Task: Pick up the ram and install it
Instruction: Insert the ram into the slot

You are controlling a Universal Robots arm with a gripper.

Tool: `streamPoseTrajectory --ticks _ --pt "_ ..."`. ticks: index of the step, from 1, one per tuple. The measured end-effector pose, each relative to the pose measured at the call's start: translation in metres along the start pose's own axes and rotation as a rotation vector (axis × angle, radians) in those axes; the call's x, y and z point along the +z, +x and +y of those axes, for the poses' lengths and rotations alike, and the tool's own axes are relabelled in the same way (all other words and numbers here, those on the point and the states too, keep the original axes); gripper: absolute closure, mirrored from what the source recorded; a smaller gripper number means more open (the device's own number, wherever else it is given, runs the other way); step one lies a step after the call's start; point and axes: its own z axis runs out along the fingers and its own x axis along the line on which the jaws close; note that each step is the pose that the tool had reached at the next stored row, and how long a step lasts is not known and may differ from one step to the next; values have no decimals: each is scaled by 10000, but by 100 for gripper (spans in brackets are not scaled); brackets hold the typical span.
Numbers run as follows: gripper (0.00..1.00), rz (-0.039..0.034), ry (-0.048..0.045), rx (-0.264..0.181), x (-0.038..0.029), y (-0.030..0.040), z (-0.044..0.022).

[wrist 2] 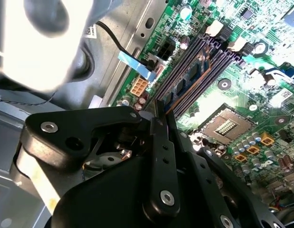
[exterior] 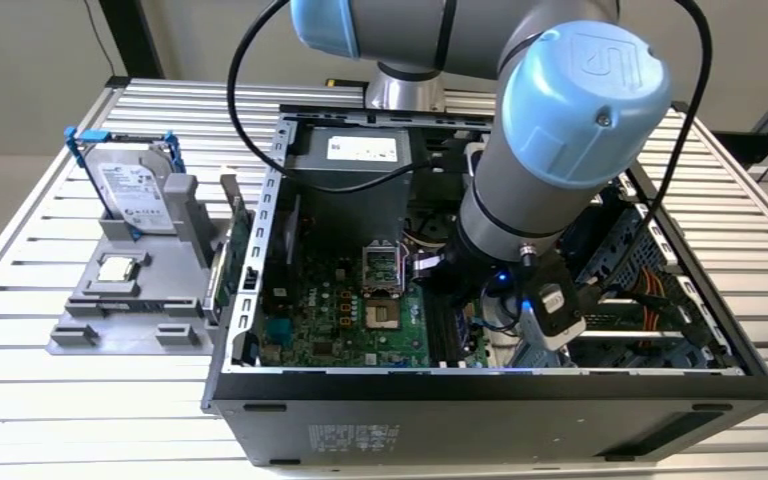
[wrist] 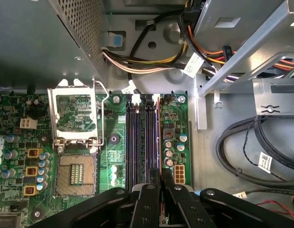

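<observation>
The gripper (wrist: 160, 183) is down inside the open computer case (exterior: 491, 385), its two black fingers (wrist: 149, 202) drawn close together on the thin edge of the ram (wrist: 160, 142), which stands on edge between them. In the first wrist view the ram shows as a narrow line running along the memory slots (wrist: 140, 142), at the slot on the side nearest the small row of capacitors (wrist: 169, 152); in the second wrist view its top edge (wrist 2: 159, 108) pokes out just past the fingertips, in line with the dark slots (wrist 2: 204, 61) on the green motherboard (wrist 2: 261, 85). Whether it is fully seated cannot be told. Beside the slots lies the open processor socket (wrist: 75, 173) (its metal frame is lifted). In the exterior view the arm (exterior: 544, 170) reaches down into the case, which sits on a slatted metal table (exterior: 37, 400). Toward the exterior view's left, well apart from the case, a grey holder (exterior: 124, 300) carries an upright hard drive (exterior: 131, 190).
</observation>
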Motion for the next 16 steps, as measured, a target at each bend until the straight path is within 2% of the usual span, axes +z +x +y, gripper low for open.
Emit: streamPoseTrajectory --ticks 14,15,16 --pt "100 -1 -17 0 -4 0 -8" --pt "0 -1 -19 0 -3 0 -8" --pt "0 -2 -19 0 -2 0 -8"
